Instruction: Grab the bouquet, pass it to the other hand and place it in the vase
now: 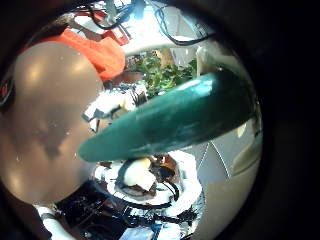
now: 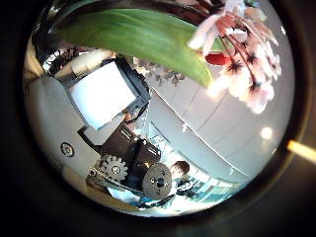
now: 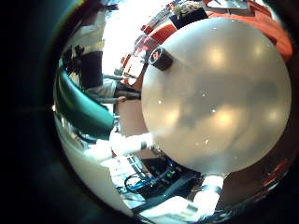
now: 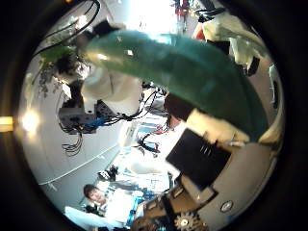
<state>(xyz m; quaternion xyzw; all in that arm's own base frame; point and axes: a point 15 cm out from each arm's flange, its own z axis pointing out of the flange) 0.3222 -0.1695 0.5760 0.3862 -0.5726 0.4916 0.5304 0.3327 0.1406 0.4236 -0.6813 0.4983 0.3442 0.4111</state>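
Note:
The bouquet is close to my left palm. In the left thumb side palm view its blossoms (image 2: 237,49) lie by the tip of my left hand's finger. In the left little finger side palm view my left hand's finger reaches across the picture, with my right hand (image 1: 140,178) beyond it. In the right thumb side palm view my right hand's finger (image 4: 207,144) reaches across the picture. A small dark vase (image 3: 161,58) stands at the round table's far edge.
The round table (image 3: 220,103) lies below my right palm and shows in the left little finger side palm view (image 1: 45,120) too. A low piece of furniture (image 1: 95,50) stands behind the table. A potted plant (image 1: 165,70) stands farther back.

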